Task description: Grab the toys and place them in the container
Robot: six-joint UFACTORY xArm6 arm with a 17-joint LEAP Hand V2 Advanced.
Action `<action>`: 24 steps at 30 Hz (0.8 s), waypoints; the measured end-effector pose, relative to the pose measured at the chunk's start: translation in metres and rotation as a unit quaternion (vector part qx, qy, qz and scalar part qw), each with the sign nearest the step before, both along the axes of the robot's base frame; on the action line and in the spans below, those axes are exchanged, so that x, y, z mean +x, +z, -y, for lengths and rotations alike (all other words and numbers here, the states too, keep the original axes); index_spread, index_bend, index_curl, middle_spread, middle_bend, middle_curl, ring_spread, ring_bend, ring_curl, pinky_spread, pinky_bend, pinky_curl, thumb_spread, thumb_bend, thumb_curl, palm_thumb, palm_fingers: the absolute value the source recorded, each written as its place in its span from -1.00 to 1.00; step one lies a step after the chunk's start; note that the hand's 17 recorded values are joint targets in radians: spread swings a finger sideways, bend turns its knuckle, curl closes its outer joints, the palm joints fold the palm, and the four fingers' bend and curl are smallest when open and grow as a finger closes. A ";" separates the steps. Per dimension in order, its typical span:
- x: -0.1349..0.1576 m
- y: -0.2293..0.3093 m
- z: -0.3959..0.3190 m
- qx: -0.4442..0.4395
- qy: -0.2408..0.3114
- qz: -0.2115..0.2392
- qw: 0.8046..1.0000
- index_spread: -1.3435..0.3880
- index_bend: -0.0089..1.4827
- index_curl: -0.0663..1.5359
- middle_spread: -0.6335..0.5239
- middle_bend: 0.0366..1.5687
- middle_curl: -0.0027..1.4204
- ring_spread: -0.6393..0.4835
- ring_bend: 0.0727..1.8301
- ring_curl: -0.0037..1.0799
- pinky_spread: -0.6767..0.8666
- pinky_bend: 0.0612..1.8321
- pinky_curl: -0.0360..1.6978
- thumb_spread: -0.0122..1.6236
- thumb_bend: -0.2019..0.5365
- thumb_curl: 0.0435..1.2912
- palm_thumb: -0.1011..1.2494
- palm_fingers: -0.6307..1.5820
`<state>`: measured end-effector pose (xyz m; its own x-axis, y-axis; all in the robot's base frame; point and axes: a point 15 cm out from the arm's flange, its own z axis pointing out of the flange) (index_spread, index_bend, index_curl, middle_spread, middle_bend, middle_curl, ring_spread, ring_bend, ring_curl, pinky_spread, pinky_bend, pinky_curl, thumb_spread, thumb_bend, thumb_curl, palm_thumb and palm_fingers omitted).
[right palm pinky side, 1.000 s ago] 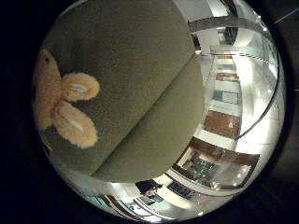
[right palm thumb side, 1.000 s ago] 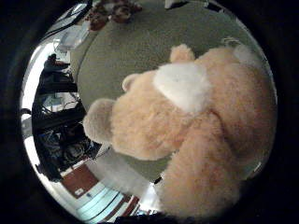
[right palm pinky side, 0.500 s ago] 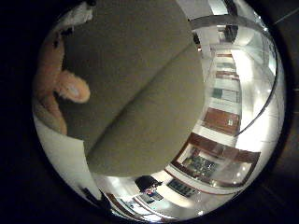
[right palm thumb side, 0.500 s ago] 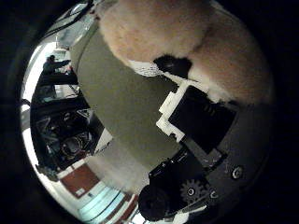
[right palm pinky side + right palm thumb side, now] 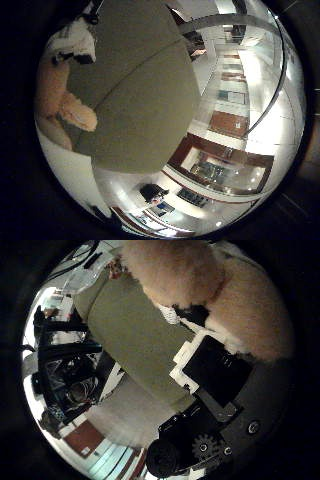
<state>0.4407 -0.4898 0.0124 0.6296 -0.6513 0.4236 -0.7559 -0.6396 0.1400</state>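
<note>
The round olive-green felt table point(image 5: 145, 100) fills most of the little-finger view. The fluffy peach-coloured plush toy point(image 5: 200, 280) sits near its edge. Both views show the black-and-white hand point(image 5: 210, 375), its fingers curled against the plush, pinching it close to the palm.

The stuffed toy point(image 5: 200, 275) sat close against my palm, with my fingers point(image 5: 215, 367) curled beside it. Below both lay the round table point(image 5: 145, 100), the floor point(image 5: 75, 175) beyond its edge.
</note>
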 end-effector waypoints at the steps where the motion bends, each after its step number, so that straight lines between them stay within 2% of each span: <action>1: 0.001 0.009 -0.005 0.000 0.000 0.003 1.000 0.22 0.43 0.27 -0.21 0.59 0.26 -0.34 0.40 0.54 -0.37 0.61 -0.18 0.31 -0.48 -0.30 0.65 0.54; 13: 0.014 0.125 -0.118 0.022 0.015 0.053 0.998 0.24 0.45 0.27 -0.19 0.61 0.24 -0.37 0.34 0.69 -0.36 0.59 -0.09 0.36 -0.49 -0.22 0.66 0.54; 20: 0.019 0.162 -0.220 0.145 0.005 0.053 0.988 0.25 0.46 0.26 -0.18 0.63 0.22 -0.37 0.33 0.74 -0.37 0.56 -0.06 0.35 -0.48 -0.18 0.71 0.56; 24: 0.045 0.218 -0.325 0.216 0.058 0.087 0.971 0.26 0.47 0.25 -0.18 0.63 0.21 -0.36 0.33 0.75 -0.37 0.55 -0.04 0.33 -0.48 -0.16 0.74 0.57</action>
